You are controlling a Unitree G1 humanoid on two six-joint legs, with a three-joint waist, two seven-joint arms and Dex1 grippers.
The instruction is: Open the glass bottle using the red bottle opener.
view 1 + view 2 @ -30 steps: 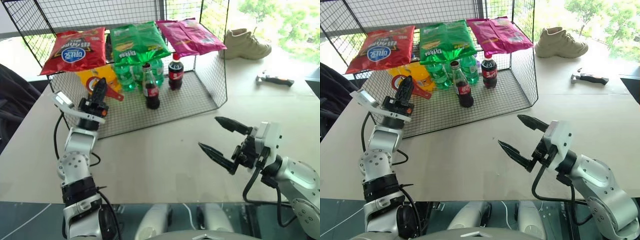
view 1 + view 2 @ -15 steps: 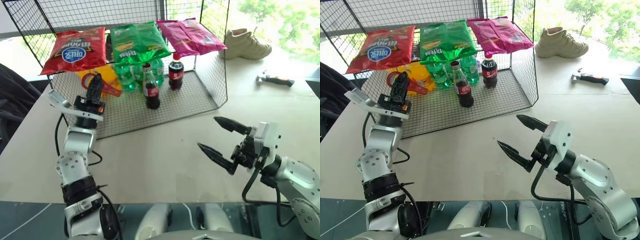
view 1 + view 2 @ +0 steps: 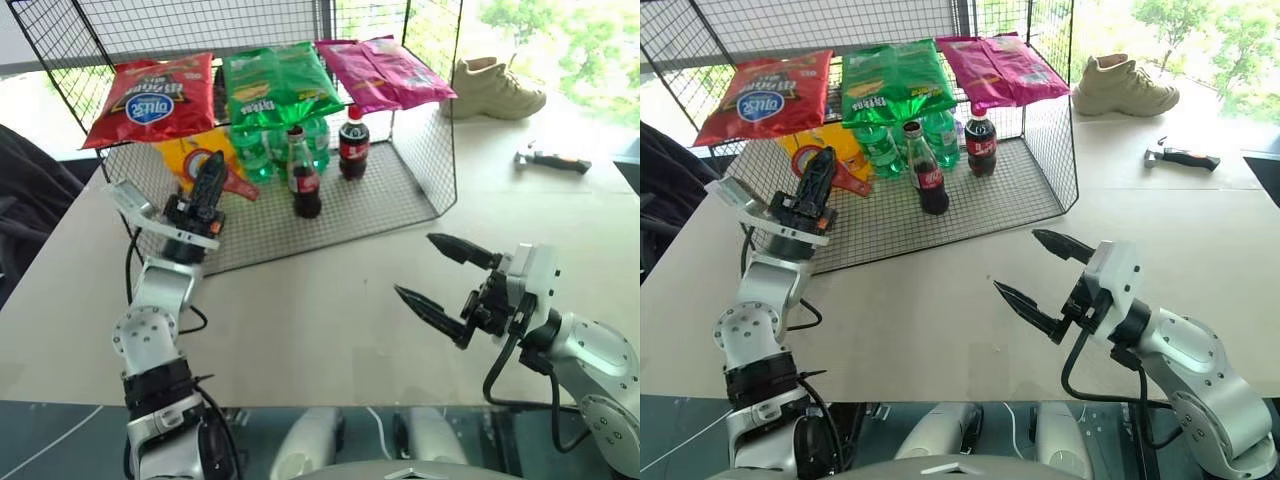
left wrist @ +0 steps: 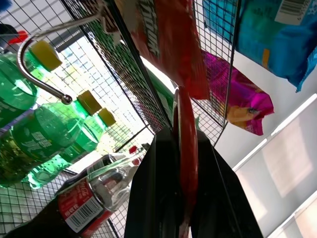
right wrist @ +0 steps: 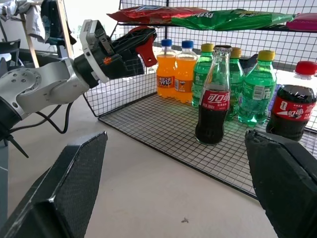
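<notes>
The opener (image 3: 830,168) is clamped in the left gripper (image 3: 818,180), raised over the front left corner of the wire rack (image 3: 970,205), while the capped bottle (image 3: 928,170) stands mid-rack untouched and the right gripper (image 3: 1040,275) hangs spread and empty over the tabletop (image 3: 940,300); steadying and prying remain.
</notes>
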